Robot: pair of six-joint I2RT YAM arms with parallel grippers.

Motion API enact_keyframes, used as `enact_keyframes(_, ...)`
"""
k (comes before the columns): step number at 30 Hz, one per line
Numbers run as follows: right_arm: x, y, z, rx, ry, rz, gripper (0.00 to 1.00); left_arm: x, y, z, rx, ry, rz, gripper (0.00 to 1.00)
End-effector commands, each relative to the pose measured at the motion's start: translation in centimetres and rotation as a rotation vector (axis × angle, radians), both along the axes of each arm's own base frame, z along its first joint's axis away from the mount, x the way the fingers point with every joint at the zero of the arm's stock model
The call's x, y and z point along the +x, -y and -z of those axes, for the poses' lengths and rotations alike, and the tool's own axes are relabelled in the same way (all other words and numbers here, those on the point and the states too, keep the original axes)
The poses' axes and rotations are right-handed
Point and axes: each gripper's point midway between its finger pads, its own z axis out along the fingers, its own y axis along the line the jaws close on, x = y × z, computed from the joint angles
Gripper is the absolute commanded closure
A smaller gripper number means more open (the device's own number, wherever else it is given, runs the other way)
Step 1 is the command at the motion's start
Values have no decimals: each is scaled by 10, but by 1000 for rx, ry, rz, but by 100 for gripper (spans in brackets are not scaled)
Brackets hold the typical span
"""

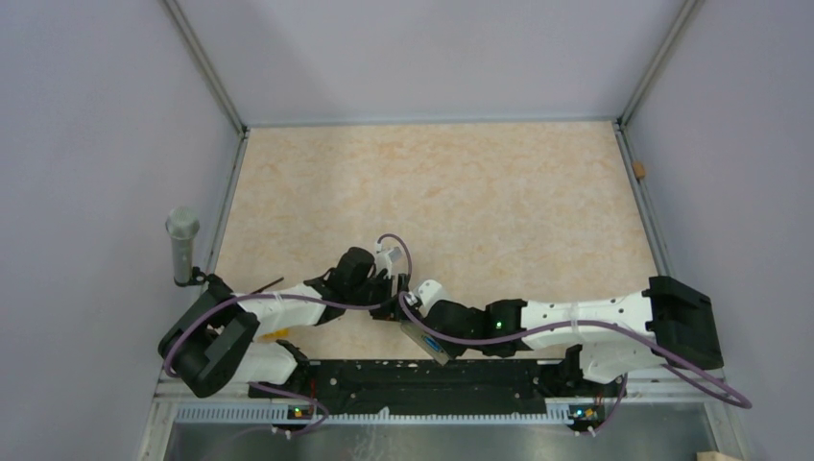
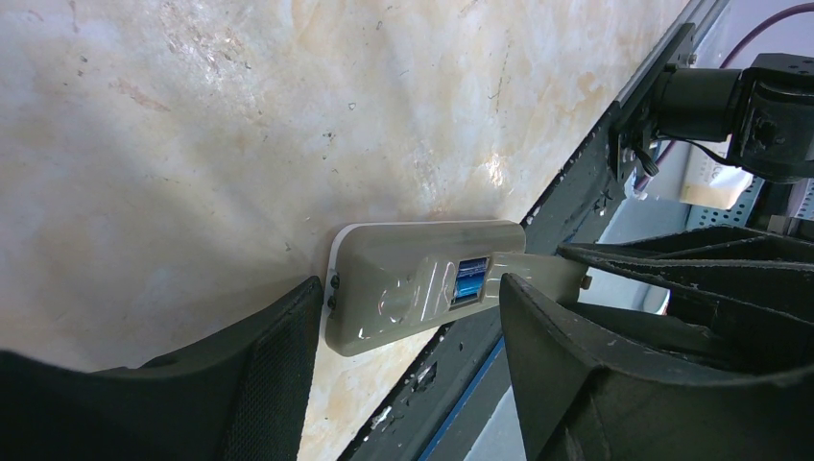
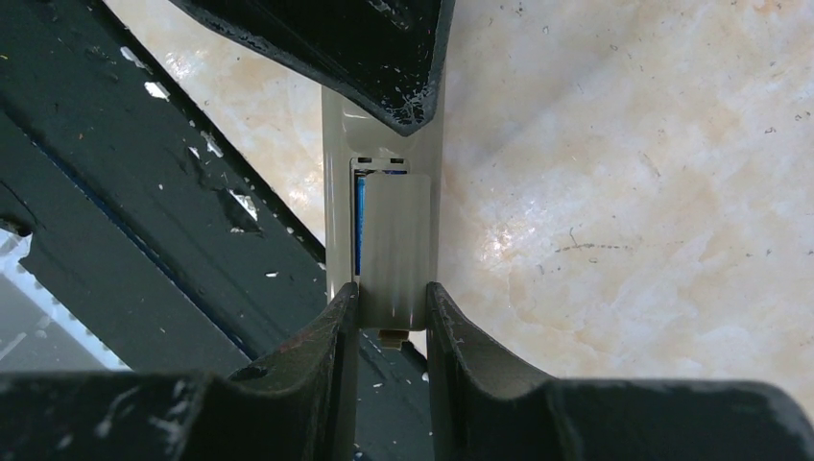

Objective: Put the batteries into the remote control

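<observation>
Remote [image 2: 384, 252], centre frame; batteries [image 2: 469, 279] seated. Right gripper [image 3: 389, 293] pinches cover [image 3: 395, 240], not yet slid on; left gripper [image 2: 411, 282] gapes empty, finger [image 2: 278, 355] butting remote's end. Advice: push cover straight, against that brace.

Nothing readable in any of these shots

Went through all three views and there's no lettering, logo or number I can make out. The remote [image 2: 413, 288] only shows its plain grey back, and the cover [image 3: 395, 245] looks blank too. The blue battery [image 2: 469, 280] peeking out beside the cover is just a thin sliver, way too small to tell if there's any print on it. From the top view, anything on the arms or the tabletop [image 1: 480, 192] is too tiny to read.
</observation>
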Motion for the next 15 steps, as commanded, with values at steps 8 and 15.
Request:
enact_keyframes(8,8,-22,-10,53,7,28,100,1,3,-7,-26,36,8,31)
enact_keyframes(15,10,-24,-9,52,8,37,100,0,2,-6,-28,35,12,31)
